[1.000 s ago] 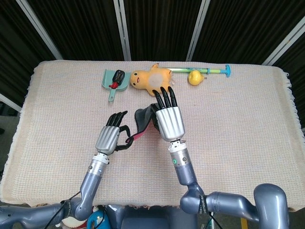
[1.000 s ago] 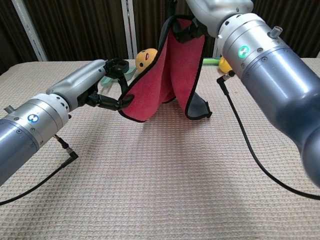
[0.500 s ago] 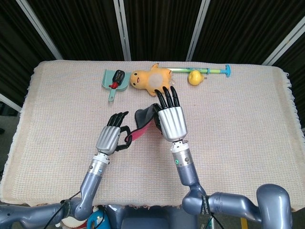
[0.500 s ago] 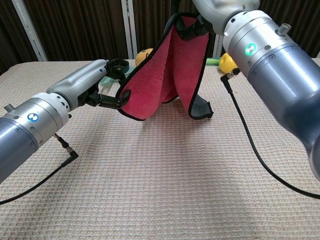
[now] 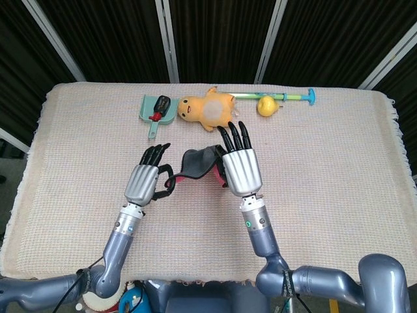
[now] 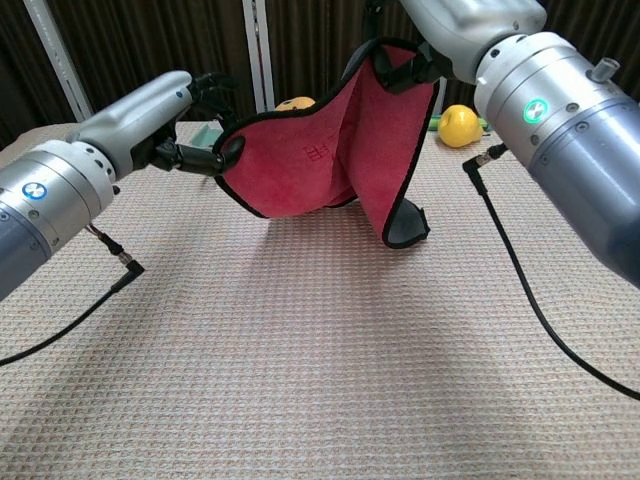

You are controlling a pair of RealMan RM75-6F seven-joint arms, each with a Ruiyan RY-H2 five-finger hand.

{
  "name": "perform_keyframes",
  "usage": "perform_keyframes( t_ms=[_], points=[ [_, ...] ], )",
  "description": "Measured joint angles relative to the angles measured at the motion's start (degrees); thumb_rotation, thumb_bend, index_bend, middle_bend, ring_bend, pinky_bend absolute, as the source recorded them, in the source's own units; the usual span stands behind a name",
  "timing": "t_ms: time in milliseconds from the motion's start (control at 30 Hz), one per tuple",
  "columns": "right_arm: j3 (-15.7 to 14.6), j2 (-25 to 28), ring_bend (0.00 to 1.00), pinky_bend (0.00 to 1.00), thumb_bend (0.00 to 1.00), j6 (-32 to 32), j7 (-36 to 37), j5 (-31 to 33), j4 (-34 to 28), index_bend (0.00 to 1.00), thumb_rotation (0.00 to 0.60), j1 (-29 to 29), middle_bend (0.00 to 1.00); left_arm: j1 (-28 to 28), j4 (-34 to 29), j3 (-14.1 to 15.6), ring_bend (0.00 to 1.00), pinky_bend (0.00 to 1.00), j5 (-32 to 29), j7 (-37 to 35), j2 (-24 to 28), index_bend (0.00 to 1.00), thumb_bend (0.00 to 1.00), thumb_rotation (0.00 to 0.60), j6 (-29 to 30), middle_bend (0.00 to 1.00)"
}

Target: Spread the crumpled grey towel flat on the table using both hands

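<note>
The towel (image 6: 320, 160) hangs clear of the surface (image 5: 326, 163) between both hands, just in front of the orange-yellow plush animal (image 5: 207, 109); only its lowest fold appears to touch the weave below. Seen from the chest, the cloth shows a red face with dark binding; from the head it reads dark grey. The left robot hand (image 5: 144, 182) pinches one bound corner, fingers closed on the hem. The right robot hand (image 5: 241, 168) holds the opposite upper edge from above, though from the head its fingers read extended over the cloth and the grip itself is hidden. Compared with a second ago, the left robot hand has risen and drawn outward, away from the plush animal's near side, and the span of cloth between the hands has widened from a narrow hanging fold into a broader sheet. Judgement: the opening stage is well advanced, but one flap remains doubled under the right robot hand. Laying flat would call for further separation and a level descent. Risk: the trailing fold could tuck under on contact.
</note>
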Motion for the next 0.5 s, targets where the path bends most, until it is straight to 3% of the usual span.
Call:
perform_keyframes(
  t_ms=[267,500],
  points=[
    [-1.3,2.2,0.09,0.06,0.60,0.1,2.1,-1.1,-0.9,0.56,0.600,-1.6,0.20,-1.8,-1.3,-3.1,0.00,0.00,0.3,1.6,4.2,0.60,0.48,0.600,-0.1,0.04],
    [-0.5,4.1,0.09,0.06,0.60,0.0,3.2,-1.2,-2.9,0.56,0.600,-2.2,0.20,-3.7,-2.1,-5.3,0.00,0.00,-0.5,3.3,6.3,0.60,0.48,0.600,-0.5,0.05]
  ],
)
